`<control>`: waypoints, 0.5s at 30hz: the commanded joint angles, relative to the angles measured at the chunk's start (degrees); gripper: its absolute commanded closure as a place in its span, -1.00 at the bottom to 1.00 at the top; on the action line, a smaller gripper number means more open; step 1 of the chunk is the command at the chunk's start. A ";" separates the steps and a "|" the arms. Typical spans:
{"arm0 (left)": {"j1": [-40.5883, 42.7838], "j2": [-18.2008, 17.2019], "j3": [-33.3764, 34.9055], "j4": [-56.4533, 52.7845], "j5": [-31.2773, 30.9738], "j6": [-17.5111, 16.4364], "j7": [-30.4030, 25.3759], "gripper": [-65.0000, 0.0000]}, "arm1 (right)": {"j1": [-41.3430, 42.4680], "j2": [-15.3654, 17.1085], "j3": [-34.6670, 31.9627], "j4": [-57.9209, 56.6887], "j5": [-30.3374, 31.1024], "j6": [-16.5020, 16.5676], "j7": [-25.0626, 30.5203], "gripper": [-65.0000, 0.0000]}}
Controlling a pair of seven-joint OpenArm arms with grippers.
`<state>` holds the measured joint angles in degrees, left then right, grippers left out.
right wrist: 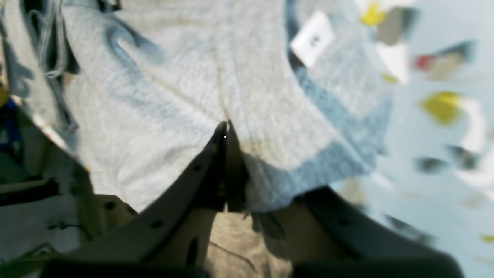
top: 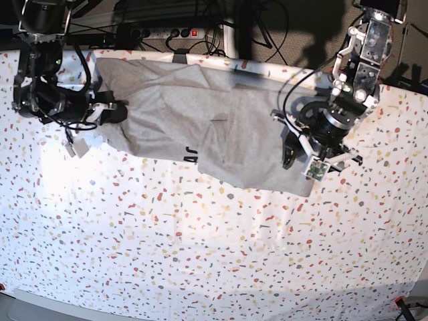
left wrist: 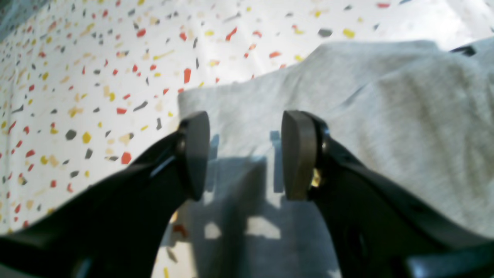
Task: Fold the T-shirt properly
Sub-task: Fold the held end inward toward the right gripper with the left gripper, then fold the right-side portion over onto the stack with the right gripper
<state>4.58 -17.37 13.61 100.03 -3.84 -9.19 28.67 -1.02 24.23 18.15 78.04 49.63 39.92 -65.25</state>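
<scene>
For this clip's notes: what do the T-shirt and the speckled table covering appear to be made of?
T-shirt: soft knit fabric, probably cotton jersey, matte heather grey; fine mottled weave, soft creases and a sewn neck label show in the right wrist view.

Table covering: white surface printed with red, yellow and grey flecks like terrazzo; faint ripples in the base view suggest a thin cloth or vinyl sheet, not stone, though that is uncertain.

Base view: overhead, straight down on the whole table, both arms in frame. Left wrist view: close, low, looking out past its own fingers over the T-shirt edge. Right wrist view: closer still, blurred; all three share the shirt.
</scene>
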 commanded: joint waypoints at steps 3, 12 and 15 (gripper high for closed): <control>-0.59 -2.05 -0.17 1.20 -0.04 0.26 -1.25 0.10 | 1.68 3.23 3.04 2.73 0.55 0.08 -0.81 1.00; 4.00 -2.99 -3.23 -2.71 -0.04 0.24 -7.45 0.10 | 1.79 -0.33 5.46 12.15 18.60 0.08 -9.51 1.00; 4.85 -2.97 -3.43 -6.47 -0.17 0.24 -10.82 0.10 | 1.81 -5.05 5.46 18.60 18.73 0.08 -9.53 1.00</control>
<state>10.20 -20.12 10.41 92.53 -3.84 -9.17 19.33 -0.01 18.17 23.42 95.85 66.22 39.75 -75.59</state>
